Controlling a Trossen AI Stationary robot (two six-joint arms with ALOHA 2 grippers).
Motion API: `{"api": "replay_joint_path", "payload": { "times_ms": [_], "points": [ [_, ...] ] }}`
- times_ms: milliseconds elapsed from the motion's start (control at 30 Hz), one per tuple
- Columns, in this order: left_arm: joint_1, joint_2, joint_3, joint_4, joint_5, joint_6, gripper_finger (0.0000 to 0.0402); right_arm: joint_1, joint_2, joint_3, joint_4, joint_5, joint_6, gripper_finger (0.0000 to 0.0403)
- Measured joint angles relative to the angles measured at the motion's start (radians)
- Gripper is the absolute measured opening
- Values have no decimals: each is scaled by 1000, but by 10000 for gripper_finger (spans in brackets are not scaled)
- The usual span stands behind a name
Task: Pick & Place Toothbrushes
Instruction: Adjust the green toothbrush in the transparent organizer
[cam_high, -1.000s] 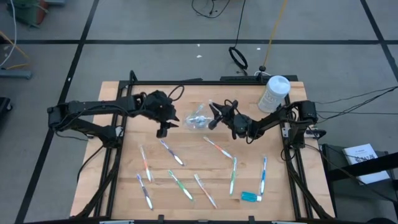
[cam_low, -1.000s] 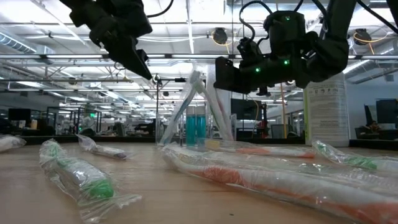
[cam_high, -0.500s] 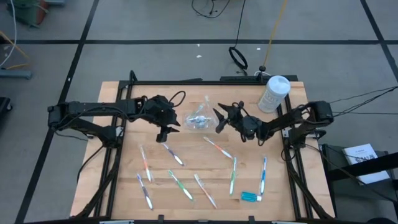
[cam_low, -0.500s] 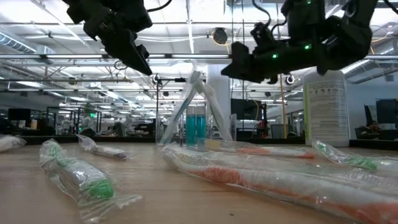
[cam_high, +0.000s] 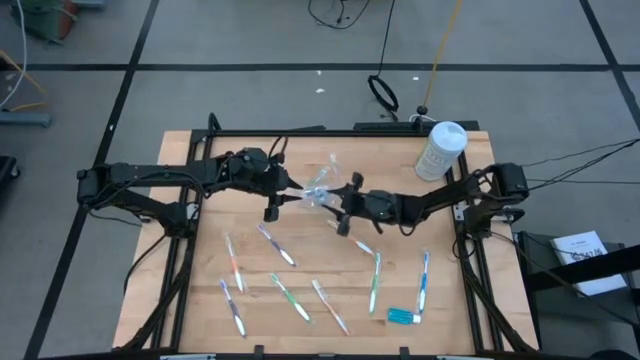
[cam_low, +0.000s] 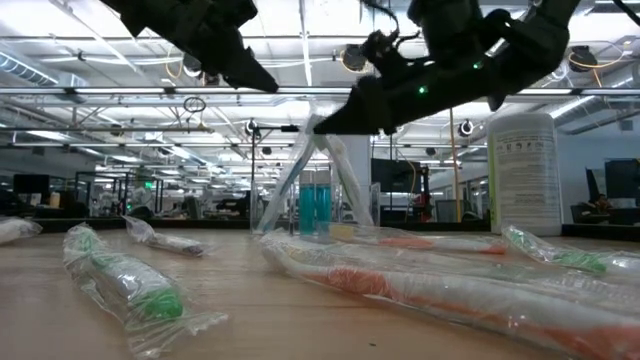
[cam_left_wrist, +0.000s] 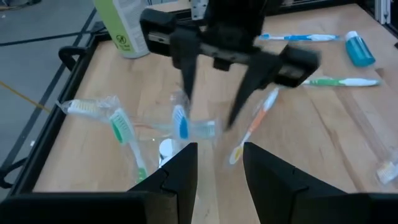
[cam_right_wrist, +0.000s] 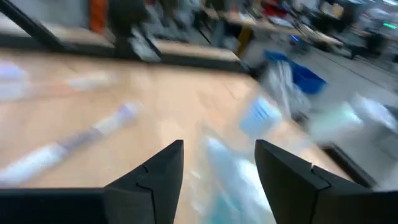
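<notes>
Toothbrushes (cam_high: 279, 248) lie scattered over the front half of the wooden table (cam_high: 205, 270), most of them in clear wrappers, with handles in purple, orange, green and blue; from the high view one orange one (cam_high: 235, 265) and one purple one (cam_high: 232, 306) lie toward the left, a green one (cam_high: 290, 297) and a pale one (cam_high: 329, 306) near the middle, and a green one (cam_high: 376, 282) and a blue one (cam_high: 423, 280) toward the right. A large white canister (cam_high: 440, 150) stands at the far right corner of the table. The left arm reaches in from the left and the right arm from the right, and their ends meet over the middle of the far half. Between them sits a clear plastic container (cam_high: 320, 190) holding a few brushes; in the left wrist view it shows a blue brush head (cam_left_wrist: 180, 122) and a green one (cam_left_wrist: 119, 128) inside. The left gripper (cam_high: 274, 203) hangs just beside the container on its left, its fingers (cam_left_wrist: 176, 177) parted with a gap between them. The right gripper (cam_high: 345, 205) hangs just beside the container on its right, above an orange brush (cam_high: 352, 240), its fingers (cam_right_wrist: 152, 174) partly open and holding nothing. A short blue tube (cam_high: 404, 317) lies near the front right, close to the blue brush's lower end.
</notes>
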Motion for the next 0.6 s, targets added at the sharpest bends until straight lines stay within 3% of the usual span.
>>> {"api": "replay_joint_path", "payload": {
  "times_ms": [67,300,600],
  "points": [
    [0,0,0,-2,0,-2,134,-2,1,20,-47,47,-10,198],
    [0,0,0,-2,0,30,134,-27,0,21,-57,63,-12,187],
    [0,0,0,-2,0,46,134,-63,0,20,-85,-39,18,93]
  ]
}}
